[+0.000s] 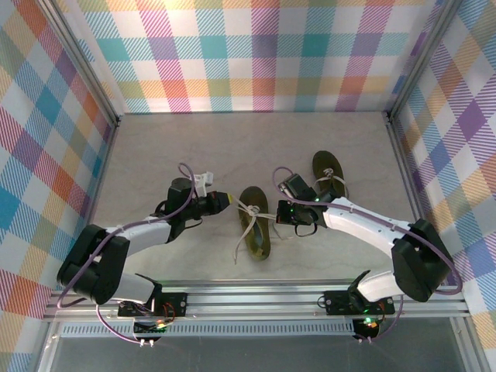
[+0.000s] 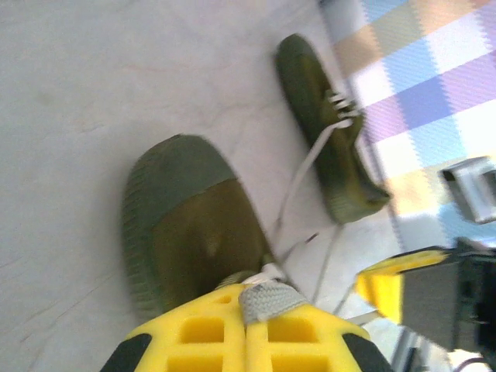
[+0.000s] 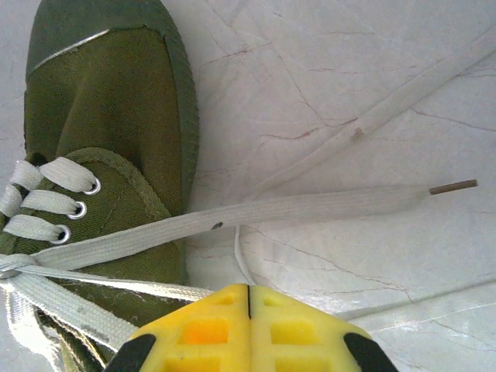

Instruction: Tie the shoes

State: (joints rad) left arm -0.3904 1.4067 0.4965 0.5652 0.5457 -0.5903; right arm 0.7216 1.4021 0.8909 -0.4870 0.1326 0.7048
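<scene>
The left jaws were clamped on a pale lace (image 2: 267, 301) of the near shoe (image 2: 186, 225), whose toe lay just beyond their tips. The right jaws were pressed together beside that shoe's eyelets, with loose laces (image 3: 310, 205) trailing across the counter (image 3: 349, 93) just ahead of them. The other shoe (image 1: 329, 172) lay farther back.

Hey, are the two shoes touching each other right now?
No, in the left wrist view the near shoe and the far shoe lie apart, with bare table between them.
</scene>
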